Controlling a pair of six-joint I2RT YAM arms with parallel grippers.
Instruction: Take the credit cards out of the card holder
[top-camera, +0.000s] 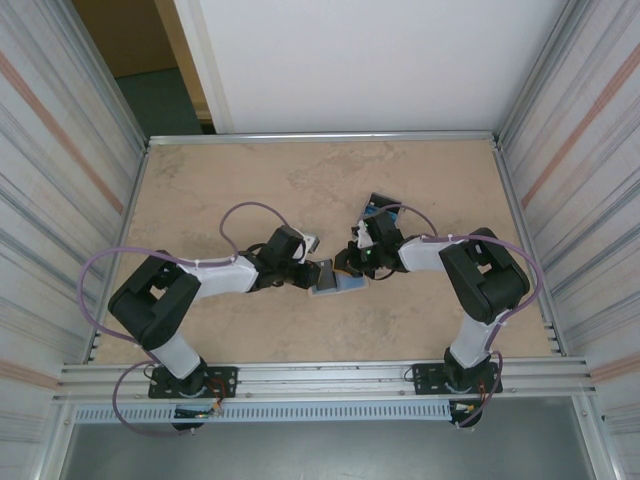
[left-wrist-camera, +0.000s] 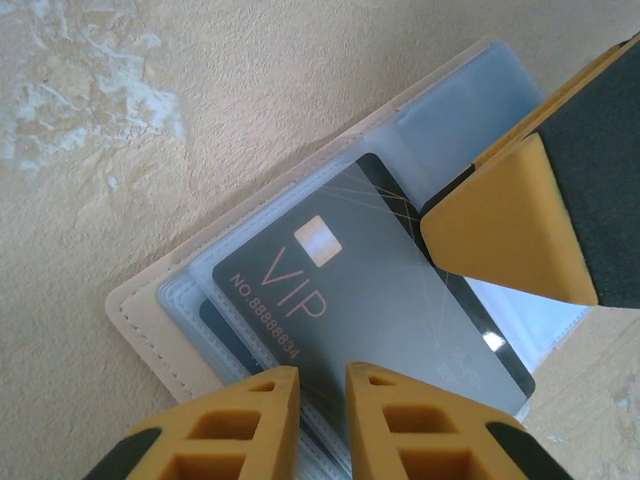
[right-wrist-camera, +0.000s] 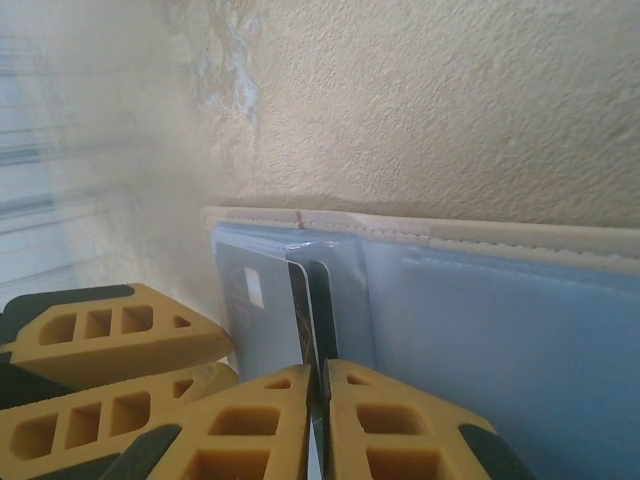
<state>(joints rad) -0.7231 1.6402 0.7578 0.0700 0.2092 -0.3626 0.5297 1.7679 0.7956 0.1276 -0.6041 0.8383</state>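
**Left wrist view.** Your table (left-wrist-camera: 200, 90) reads as matt, mottled beige stone, faintly grainy. The card holder (left-wrist-camera: 150, 322) has a stitched, leather-like tan rim and clear, glossy plastic sleeves. The credit card (left-wrist-camera: 385, 300) is smooth dark-grey plastic with a satin sheen and a metallic chip. At six o'clock you see the left gripper (left-wrist-camera: 322, 375), with fingers of matt yellow moulded plastic. The right gripper (right-wrist-camera: 318, 370) has the same.

**Top view.** Ribbed sheet-metal walls (top-camera: 60, 150) stand at nine and three o'clock.
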